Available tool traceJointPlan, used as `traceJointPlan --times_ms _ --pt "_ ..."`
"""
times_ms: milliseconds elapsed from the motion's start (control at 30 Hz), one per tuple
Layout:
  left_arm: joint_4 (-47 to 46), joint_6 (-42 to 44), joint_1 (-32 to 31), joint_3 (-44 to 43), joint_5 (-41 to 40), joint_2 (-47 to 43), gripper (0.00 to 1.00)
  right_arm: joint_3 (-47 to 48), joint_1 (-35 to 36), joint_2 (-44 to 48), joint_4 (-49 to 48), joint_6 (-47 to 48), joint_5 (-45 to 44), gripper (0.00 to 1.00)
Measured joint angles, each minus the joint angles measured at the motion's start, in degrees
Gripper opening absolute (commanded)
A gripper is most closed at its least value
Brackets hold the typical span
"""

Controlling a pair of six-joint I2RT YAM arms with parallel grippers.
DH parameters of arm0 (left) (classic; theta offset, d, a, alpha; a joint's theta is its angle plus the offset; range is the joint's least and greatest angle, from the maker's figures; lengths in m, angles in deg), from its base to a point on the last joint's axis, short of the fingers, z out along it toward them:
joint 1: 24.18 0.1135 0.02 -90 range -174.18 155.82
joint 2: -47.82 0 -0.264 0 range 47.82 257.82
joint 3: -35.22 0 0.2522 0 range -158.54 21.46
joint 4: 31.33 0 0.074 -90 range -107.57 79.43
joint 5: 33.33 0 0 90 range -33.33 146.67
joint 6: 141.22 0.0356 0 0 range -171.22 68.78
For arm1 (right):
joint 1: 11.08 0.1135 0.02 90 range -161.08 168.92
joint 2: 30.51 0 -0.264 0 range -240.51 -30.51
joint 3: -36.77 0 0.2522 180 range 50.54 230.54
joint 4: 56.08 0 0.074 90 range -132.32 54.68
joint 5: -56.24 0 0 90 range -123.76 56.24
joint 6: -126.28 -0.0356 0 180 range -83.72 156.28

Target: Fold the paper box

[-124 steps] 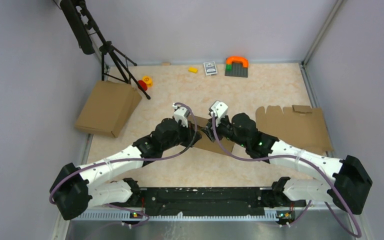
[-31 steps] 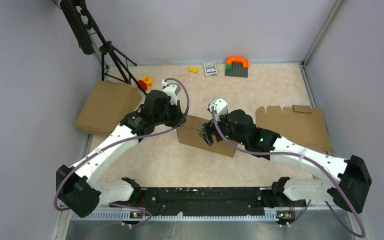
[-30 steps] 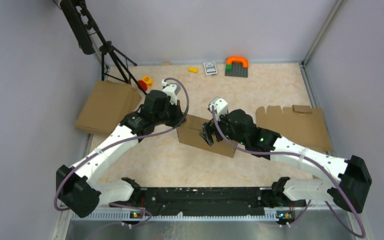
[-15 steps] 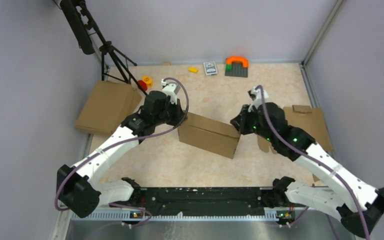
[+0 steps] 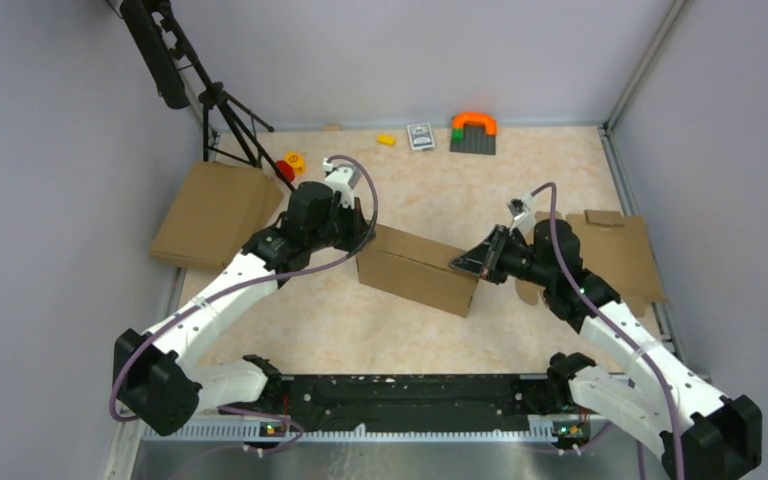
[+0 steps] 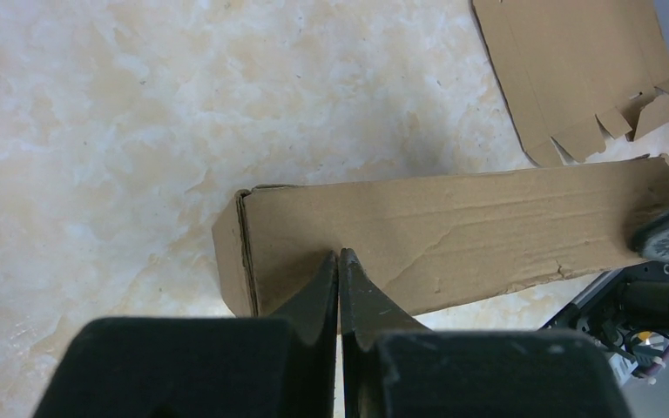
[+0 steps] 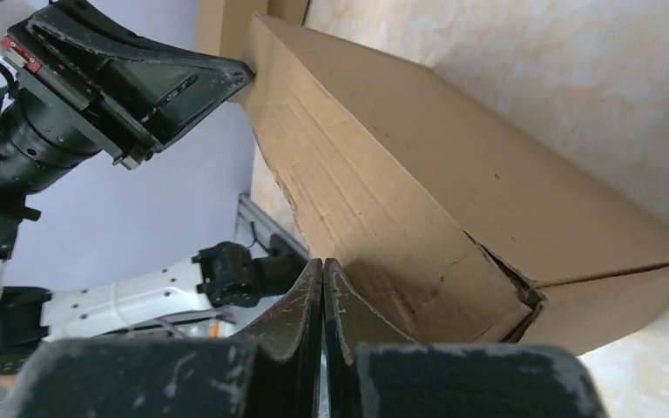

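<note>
Pale marbled beige covers the table [image 5: 440, 190], and plain grey-lilac walls close it on three sides. At its middle lies the paper box [image 5: 415, 268], a plain brown shallow carton of corrugated cardboard, long and rectangular, set a little askew. Its lid is down, so I cannot tell what is inside.

The left gripper [image 6: 340, 261] has its two black fingers pressed together with nothing between them; the tips meet the box's broad face near one short end. The right gripper [image 7: 323, 266] is also closed on nothing, and its tips lie against the box at the opposite end.

To the right of the box lies a flat brown cardboard blank [image 5: 585, 250] with notched edges. To the left of the box lies a second brown shallow box [image 5: 215, 215]. Beyond the box stand a black tripod [image 5: 215, 100] and a grey brick plate [image 5: 473, 142] that carries an orange arch [image 5: 474, 122].

The wrist views show the creased, wrinkled cardboard and a slightly gaping seam at the box's corner. The overhead view shows smooth faces.
</note>
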Motion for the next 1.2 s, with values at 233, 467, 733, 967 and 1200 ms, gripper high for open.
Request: traceJointPlan --times_ms 233,467,733,967,1200 --pt "-0.4 0.0 0.0 0.3 0.7 0.0 0.00 -6.3 -1.8 1.0 -8.0 -7.8 5.8 0.00" --pt "-0.4 0.0 0.0 0.3 0.9 0.0 0.00 -10.0 -2.5 1.4 -11.8 -11.5 7.2 0.00" --pt "-0.4 0.0 0.0 0.3 0.9 0.0 0.00 -4.4 -2.9 -0.9 -11.3 -10.6 7.6 0.00" --pt "-0.4 0.0 0.0 0.3 1.0 0.0 0.00 -12.1 -5.6 -0.2 -15.7 -12.2 9.5 0.00" --pt "-0.4 0.0 0.0 0.3 1.2 0.0 0.00 -11.8 -6.6 -0.1 -16.5 -11.6 10.6 0.00"
